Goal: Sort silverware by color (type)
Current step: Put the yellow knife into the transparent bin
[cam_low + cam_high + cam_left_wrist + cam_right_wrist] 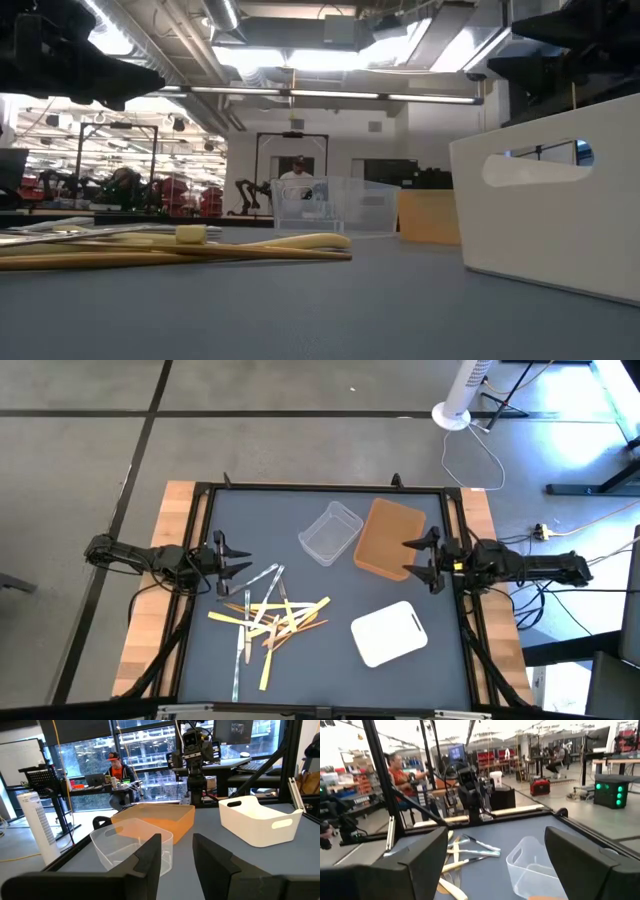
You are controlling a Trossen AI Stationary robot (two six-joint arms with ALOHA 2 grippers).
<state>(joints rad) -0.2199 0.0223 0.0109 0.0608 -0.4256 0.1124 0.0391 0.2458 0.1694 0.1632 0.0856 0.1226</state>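
The silverware [268, 618] lies in a loose heap on the grey mat, left of centre: pale yellow, shiny silver and orange-brown sticks crossing one another. It also shows in the low view [180, 245] and the right wrist view [465, 851]. My left gripper [243, 563] hangs at the table's left edge, just beyond the heap's far end, open with nothing between its fingers [177, 857]. My right gripper [408, 557] stands raised at the table's right edge, over the brown tray's right rim. It is wide open and holds nothing [495, 865].
A clear plastic tub [331, 532] stands at the far centre, with a brown tray [385, 530] right of it. A white tray [390, 632] sits at the near right. A person sits at a desk beyond the table [116, 770].
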